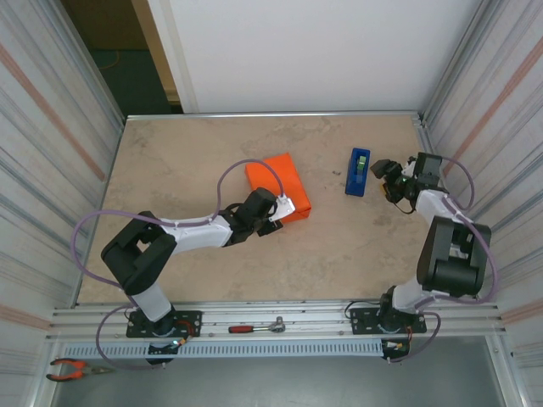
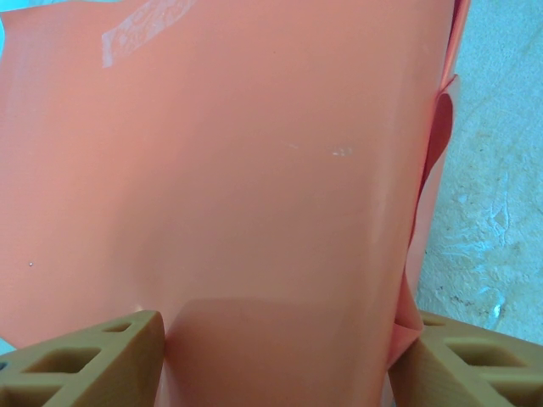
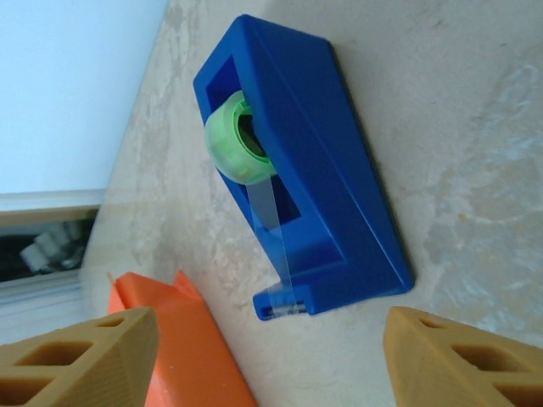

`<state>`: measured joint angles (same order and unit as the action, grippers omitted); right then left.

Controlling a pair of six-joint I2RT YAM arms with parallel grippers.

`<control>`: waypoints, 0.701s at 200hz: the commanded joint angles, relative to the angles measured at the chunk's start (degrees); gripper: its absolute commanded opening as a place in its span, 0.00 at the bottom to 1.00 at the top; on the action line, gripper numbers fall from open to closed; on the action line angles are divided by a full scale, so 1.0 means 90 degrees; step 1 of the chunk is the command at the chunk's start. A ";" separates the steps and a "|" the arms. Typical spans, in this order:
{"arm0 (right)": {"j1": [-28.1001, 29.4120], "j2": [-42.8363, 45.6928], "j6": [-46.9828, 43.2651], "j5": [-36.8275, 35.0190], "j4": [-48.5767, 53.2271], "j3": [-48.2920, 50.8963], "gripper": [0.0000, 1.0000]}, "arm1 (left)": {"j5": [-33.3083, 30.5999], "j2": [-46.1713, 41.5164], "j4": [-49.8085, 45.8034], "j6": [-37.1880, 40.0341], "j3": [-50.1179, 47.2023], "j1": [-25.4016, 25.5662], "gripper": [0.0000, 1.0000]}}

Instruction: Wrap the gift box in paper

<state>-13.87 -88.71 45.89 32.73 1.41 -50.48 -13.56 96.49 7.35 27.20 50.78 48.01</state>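
**Wrapped parcel and both arms.** The paper [image 1: 276,182], bright orange, lies folded into a parcel at the middle of the table [image 1: 178,161]. You may judge that the gift box is inside it, though no part of the box shows.

A strip of clear tape [image 2: 140,30] crosses the far part of the sheet. A loose flap [image 2: 437,144] stands off the right side, so the wrapping looks unfinished.

The left gripper [image 1: 278,209] sits at the parcel's near end with its fingers [image 2: 93,360] straddling the paper, apparently to steady it. You cannot tell whether they press or merely flank it, since the contact lines are cut off at the lower edge of the wrist view.

The right gripper [image 3: 271,331] hangs with jaws wide apart and empty. It faces the blue tape dispenser [image 3: 331,195], a placement suited to fetching tape. The free end of the tape at the cutter [image 3: 284,301] is hard to make out.
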 commanded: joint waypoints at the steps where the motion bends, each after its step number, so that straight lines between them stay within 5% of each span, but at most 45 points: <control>1: -0.0099 -0.0383 -0.0075 0.1071 -0.0472 -0.0295 0.67 | 0.0135 0.0202 -0.0143 -0.0082 0.0082 -0.0032 0.67; 60: 0.0006 -0.1336 0.0048 0.1646 -0.0977 -0.0669 0.48 | 0.0129 0.0236 -0.0162 -0.0066 0.0070 -0.0032 0.67; 140: 0.0057 -0.1837 0.0037 0.1711 -0.1103 -0.0768 0.44 | 0.0130 0.0226 -0.0192 -0.0073 0.0066 -0.0032 0.66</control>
<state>-13.74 -103.42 46.02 46.22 -7.44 -55.55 -13.56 96.66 7.44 27.20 50.89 48.01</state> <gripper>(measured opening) 0.453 0.667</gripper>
